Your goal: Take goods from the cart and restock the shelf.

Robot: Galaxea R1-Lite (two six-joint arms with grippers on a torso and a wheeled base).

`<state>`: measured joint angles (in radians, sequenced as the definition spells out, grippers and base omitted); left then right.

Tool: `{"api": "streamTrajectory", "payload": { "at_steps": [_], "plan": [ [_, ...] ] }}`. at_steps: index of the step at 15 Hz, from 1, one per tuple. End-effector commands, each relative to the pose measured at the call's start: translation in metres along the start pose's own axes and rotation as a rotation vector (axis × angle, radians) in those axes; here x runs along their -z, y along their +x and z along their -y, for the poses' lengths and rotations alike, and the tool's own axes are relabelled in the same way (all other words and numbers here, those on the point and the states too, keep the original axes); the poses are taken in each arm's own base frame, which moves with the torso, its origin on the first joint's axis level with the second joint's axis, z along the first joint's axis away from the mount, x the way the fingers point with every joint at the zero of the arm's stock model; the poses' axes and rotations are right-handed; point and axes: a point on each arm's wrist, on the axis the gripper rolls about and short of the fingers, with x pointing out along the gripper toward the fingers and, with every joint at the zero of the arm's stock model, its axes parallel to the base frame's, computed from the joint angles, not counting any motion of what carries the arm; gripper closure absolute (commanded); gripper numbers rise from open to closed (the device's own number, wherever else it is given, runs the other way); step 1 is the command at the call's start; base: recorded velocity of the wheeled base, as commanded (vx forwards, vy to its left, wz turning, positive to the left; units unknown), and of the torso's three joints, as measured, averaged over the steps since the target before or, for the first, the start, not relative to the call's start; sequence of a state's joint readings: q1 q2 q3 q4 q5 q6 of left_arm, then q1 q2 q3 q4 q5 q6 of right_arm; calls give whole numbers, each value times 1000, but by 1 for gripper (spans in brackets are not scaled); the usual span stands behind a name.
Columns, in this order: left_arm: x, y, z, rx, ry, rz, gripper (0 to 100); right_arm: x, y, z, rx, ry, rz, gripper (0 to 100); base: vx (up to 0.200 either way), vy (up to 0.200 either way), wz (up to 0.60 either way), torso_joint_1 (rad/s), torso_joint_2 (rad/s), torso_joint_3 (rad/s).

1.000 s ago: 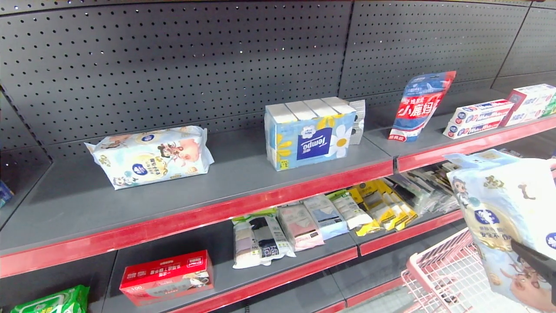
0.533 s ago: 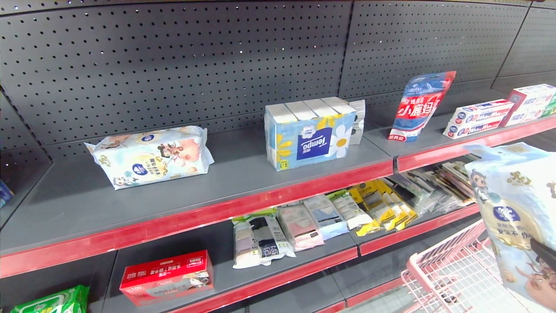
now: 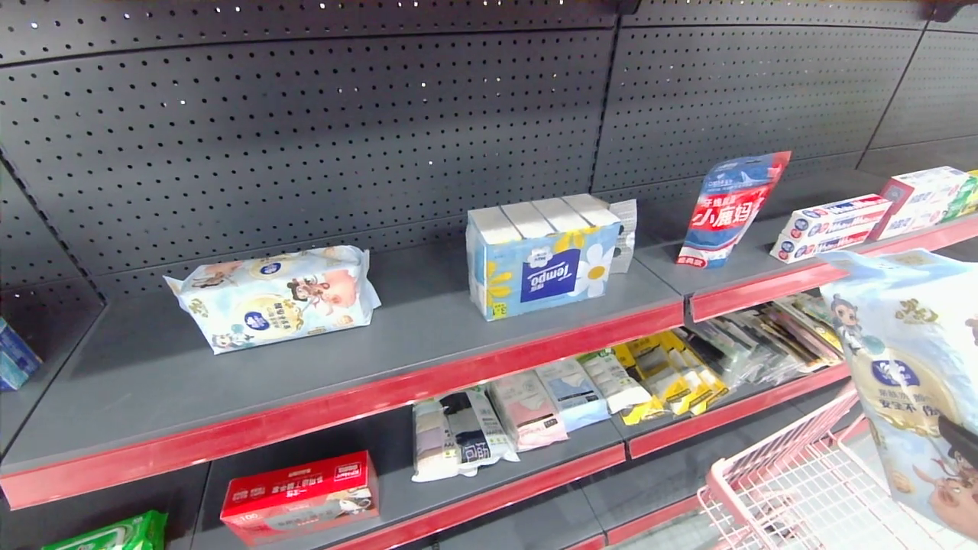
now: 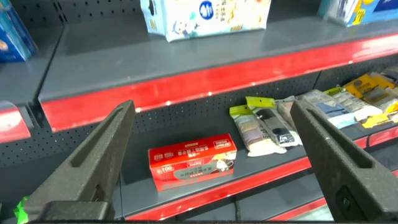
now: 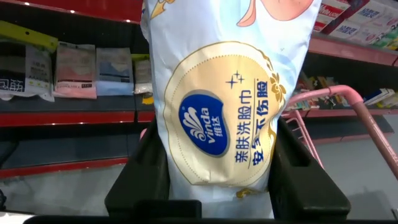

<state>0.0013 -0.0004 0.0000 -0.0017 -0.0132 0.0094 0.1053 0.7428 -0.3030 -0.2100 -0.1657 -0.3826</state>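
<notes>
My right gripper (image 5: 224,158) is shut on a tall soft pack of face towels (image 5: 227,106), pale blue with a cream label and cartoon figures. In the head view that face towel pack (image 3: 909,367) hangs at the far right, above the pink wire cart (image 3: 772,489). A matching pack (image 3: 275,296) lies flat on the left part of the grey shelf (image 3: 382,347) with the red front edge. My left gripper (image 4: 211,149) is open and holds nothing, low in front of the shelves, facing a red box (image 4: 193,160).
On the same shelf stand a blue tissue multipack (image 3: 542,256), a red and blue pouch (image 3: 730,210) and toothpaste boxes (image 3: 829,225). Bare board shows between the lying pack and the tissues. The lower shelf holds several small packets (image 3: 527,409) and the red box (image 3: 302,496).
The head camera has tilted up a little, so the shelves sit lower in the picture. The pack in my right gripper has stayed nearly in place over the cart.
</notes>
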Motion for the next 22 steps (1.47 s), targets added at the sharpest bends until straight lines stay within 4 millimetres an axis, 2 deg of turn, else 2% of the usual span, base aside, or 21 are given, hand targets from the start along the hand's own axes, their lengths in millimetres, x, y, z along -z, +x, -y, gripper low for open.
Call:
{"api": "streamTrajectory", "payload": {
  "at_steps": [1,14,22],
  "plan": [
    [0,0,0,0,0,-1,0,-3,1,1,0,-4,3,100,0,0,0,168,-369,-188],
    [0,0,0,0,0,-1,0,-6,6,1,-12,-45,-7,100,0,0,0,163,-340,-176],
    [0,0,0,2,1,-1,0,-7,7,1,-11,-66,-5,100,0,0,0,74,-155,-81]
  ]
}}
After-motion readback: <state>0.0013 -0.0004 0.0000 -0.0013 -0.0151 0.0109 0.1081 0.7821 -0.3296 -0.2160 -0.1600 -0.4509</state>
